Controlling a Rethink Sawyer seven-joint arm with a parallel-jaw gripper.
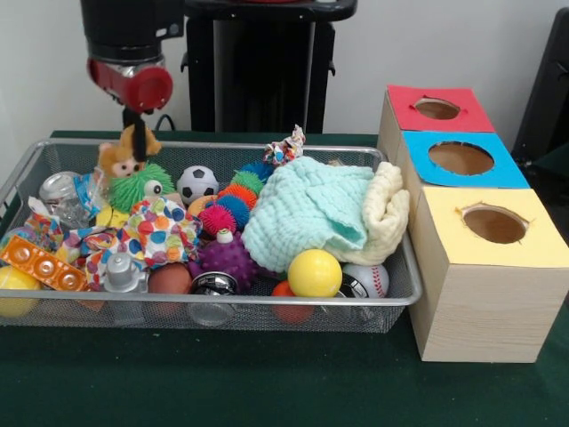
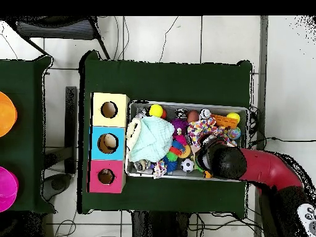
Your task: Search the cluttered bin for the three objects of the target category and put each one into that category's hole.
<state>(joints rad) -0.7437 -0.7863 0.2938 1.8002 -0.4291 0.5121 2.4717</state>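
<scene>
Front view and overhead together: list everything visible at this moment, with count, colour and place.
Wire mesh bin: 1, silver, on the green table.
Wooden box with holes: 1, pale wood, beside the bin; panels red, blue, yellow.
Knitted cloth: 1, mint and cream, on the bin's box side.
Plush toy: 1, orange-tan, far corner under the gripper.
Soccer ball: 1, black and white, far edge.
Baseball: 1, white, near wall.
Smooth balls: 2, yellow, near wall.
Spiky ball: 1, purple, centre.
Fuzzy ball with eye: 1, green.
Spotted fabric toy: 1, multicoloured.
Gripper: 1, black, hanging by the plush toy; grip unclear.
</scene>
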